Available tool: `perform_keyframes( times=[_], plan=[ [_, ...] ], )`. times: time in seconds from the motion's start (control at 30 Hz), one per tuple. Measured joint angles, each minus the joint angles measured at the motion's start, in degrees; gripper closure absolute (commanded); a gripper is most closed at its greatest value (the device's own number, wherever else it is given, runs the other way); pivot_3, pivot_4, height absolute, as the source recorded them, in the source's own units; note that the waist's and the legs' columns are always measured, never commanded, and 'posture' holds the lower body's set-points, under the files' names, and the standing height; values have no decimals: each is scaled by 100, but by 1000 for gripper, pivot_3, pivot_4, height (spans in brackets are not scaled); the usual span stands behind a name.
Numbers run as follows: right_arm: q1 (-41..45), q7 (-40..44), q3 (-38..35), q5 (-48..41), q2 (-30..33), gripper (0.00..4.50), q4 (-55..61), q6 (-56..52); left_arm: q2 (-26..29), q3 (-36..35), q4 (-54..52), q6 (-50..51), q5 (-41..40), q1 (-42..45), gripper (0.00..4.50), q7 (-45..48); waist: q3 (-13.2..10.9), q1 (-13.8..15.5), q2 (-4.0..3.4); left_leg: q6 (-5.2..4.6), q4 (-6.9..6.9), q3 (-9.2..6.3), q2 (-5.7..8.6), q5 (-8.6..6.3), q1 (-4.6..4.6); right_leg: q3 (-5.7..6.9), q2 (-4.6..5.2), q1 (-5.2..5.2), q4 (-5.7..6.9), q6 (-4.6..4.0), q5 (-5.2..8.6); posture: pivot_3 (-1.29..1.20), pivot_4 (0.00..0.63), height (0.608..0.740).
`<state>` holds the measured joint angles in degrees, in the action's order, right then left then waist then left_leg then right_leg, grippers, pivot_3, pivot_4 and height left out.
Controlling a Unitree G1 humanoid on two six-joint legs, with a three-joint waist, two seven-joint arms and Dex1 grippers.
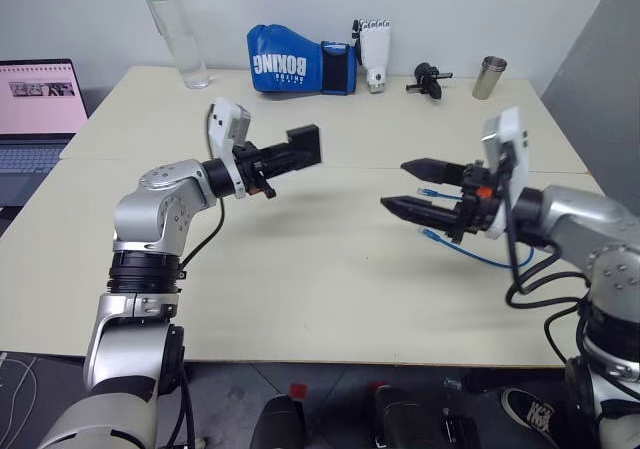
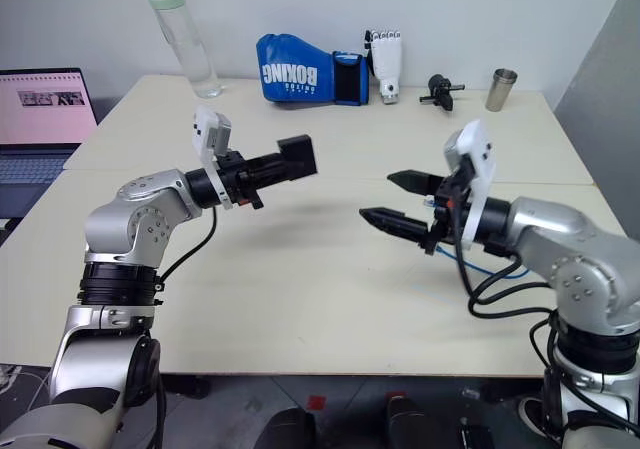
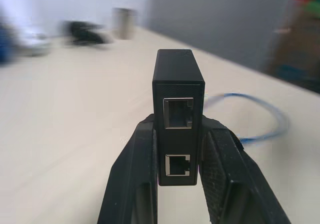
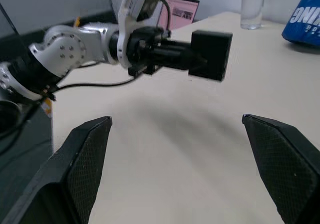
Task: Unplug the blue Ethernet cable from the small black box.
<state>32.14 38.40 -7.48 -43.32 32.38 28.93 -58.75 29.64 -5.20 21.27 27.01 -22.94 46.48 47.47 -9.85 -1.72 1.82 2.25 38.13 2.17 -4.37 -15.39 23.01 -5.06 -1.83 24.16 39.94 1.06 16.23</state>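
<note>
At the far left an open laptop with a pink screen (image 1: 38,94) sits at the edge, and a tall clear bottle with a pale green cap (image 1: 175,29) stands at the back of the pale cream counter (image 1: 300,269). Next comes the left pincer (image 1: 285,156), held up above the counter and pointing to the right. Its two black fingers (image 3: 135,179) are clamped tight on the small flat matte-black box (image 1: 305,145), one on each side. The box has two empty square ports (image 3: 178,113) on its end, one above the other, and no cord is in them. Behind it, at the back of the counter, lie a big blue boxing glove (image 1: 300,67), a white robot hand (image 1: 375,49), a knobbly black gadget (image 1: 430,77) and a small shiny metal cup (image 1: 489,77). Further right, the right pincer (image 1: 420,189) hangs in the air, pointing left at the box, with its fingers spread wide apart and holding nothing. The thin bright-blue Ethernet cable (image 1: 470,252) lies loose on the counter under and just behind that pincer, well apart from the box.
</note>
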Motion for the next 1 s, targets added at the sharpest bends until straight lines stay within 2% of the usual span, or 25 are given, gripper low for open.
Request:
perform_keyframes(
  times=[0.17,0.3,0.57,0.63,0.77,1.0],
  plan=[
    [-364,-14,401,348,-110,71,-1,584,-371,-199,1072,-1198,677,-60,3725,-1340,0,8,1,0,0,2,0,0,2,0,1,2,-1,0,-1,0,150,740],
    [-402,-20,441,438,-137,71,-81,814,-554,-249,1945,-2039,1067,-135,3725,-2124,0,10,1,0,-1,4,-1,0,1,3,1,2,-1,-1,-1,0,150,740],
    [-476,-29,578,533,-136,71,-227,956,-591,-308,2901,-3074,1398,-425,3725,-2559,3,9,4,1,-2,5,-1,1,-2,6,1,-1,0,-1,-1,0,150,740],
    [-476,-77,612,576,-131,0,-229,957,-591,-363,3029,-3209,1389,-422,3006,-2551,4,8,5,1,-2,8,-1,1,-5,6,1,-3,2,0,-1,0,150,740],
    [-473,-101,638,617,-94,0,-247,955,-629,-509,3340,-3244,1315,-432,2220,-2471,4,5,5,1,-2,6,-2,1,-3,9,0,-2,2,-1,-1,0,150,740],
    [-579,-97,654,628,27,0,-253,957,-595,-590,3169,-3017,1257,-485,447,-2248,5,5,5,1,-2,6,-1,1,-2,9,1,-2,1,0,-1,0,150,740]
  ],
)
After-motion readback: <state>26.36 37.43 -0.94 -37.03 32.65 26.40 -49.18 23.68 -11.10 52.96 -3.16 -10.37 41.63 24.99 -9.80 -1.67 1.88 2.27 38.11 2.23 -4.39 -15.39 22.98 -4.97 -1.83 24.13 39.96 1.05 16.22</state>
